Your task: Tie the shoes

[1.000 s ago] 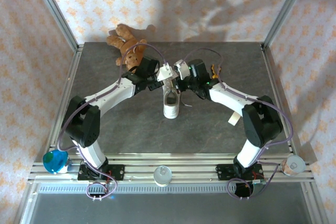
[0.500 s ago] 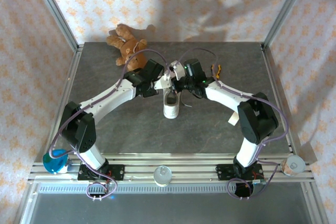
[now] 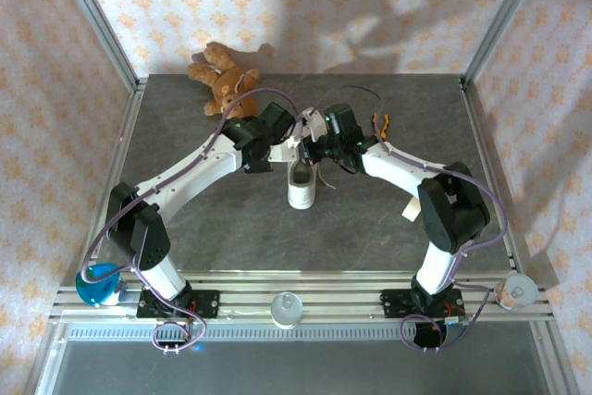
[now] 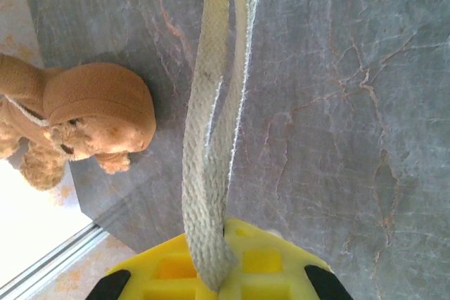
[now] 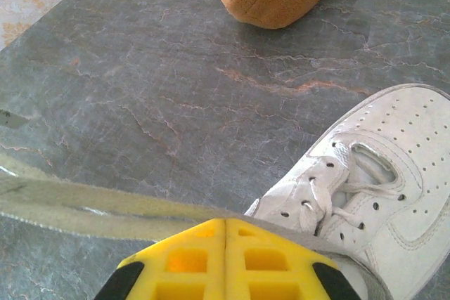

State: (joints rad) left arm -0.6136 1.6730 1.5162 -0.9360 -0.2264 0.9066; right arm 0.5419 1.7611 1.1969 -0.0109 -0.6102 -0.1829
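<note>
The white shoe (image 3: 302, 184) stands mid-table with its heel toward the arms' bases, and also appears in the right wrist view as the perforated upper of the shoe (image 5: 383, 194). My left gripper (image 3: 290, 142) hovers just beyond its opening, yellow fingers (image 4: 176, 272) shut on a folded loop of lace (image 4: 211, 138) that stretches taut away from them. My right gripper (image 3: 313, 125) is close beside it, crossing from the other side. Its fingers (image 5: 281, 261) are pressed together with a lace (image 5: 84, 209) running across their tips toward the shoe.
A brown teddy bear (image 3: 225, 80) lies at the table's far left; the bear's head (image 4: 98, 114) is near the left gripper. A small white block (image 3: 410, 210) and an orange-black item (image 3: 377, 123) sit on the right. A blue cup (image 3: 95, 284) and a tape roll (image 3: 516, 291) rest by the front rail.
The left arm has raised its gripper and carried it slightly leftward, farther from the right gripper. The right gripper has shifted slightly left. Both stay shut; the shoe has not moved.
</note>
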